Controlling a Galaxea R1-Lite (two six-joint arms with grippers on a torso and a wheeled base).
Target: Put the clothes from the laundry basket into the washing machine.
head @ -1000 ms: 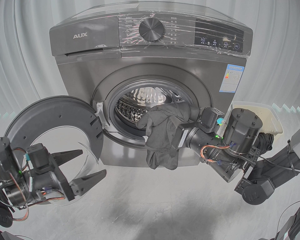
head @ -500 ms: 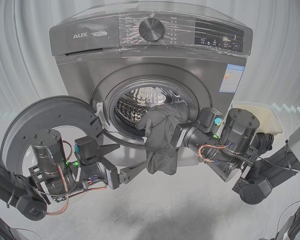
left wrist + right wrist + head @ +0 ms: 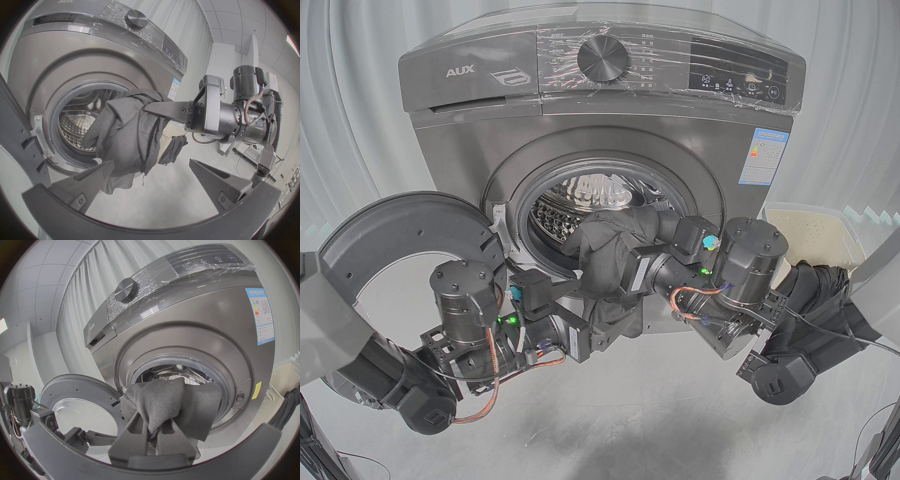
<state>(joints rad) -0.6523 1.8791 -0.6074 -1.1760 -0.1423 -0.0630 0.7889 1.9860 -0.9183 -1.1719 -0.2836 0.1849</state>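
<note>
Hanging garment (image 3: pixel 606 250), head view: crumpled dark grey matte knit, frame centre, before the brushed-metal washing machine's (image 3: pixel 475 144) round opening.
Right gripper (image 3: pixel 615 265), head view: jaws clamped on the garment's upper fold.
Left gripper (image 3: pixel 603 306), head view: at the garment's lower left side, jaws apart.
Left wrist view: black wedge fingers (image 3: pixel 90 178) spread; garment (image 3: pixel 131 131) before the perforated steel drum (image 3: pixel 73 125).
Right wrist view: jaws pinching the garment (image 3: pixel 175 399).

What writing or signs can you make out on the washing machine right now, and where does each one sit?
Washing machine, drawer front: a short brand word in pale letters, not quoted here.
Around the dial: tiny print, too small to read.
Display panel: lit symbols, no readable words.
Blue label: coloured bars and a code square, print too small.
Yellow sticker: blurred.
</note>
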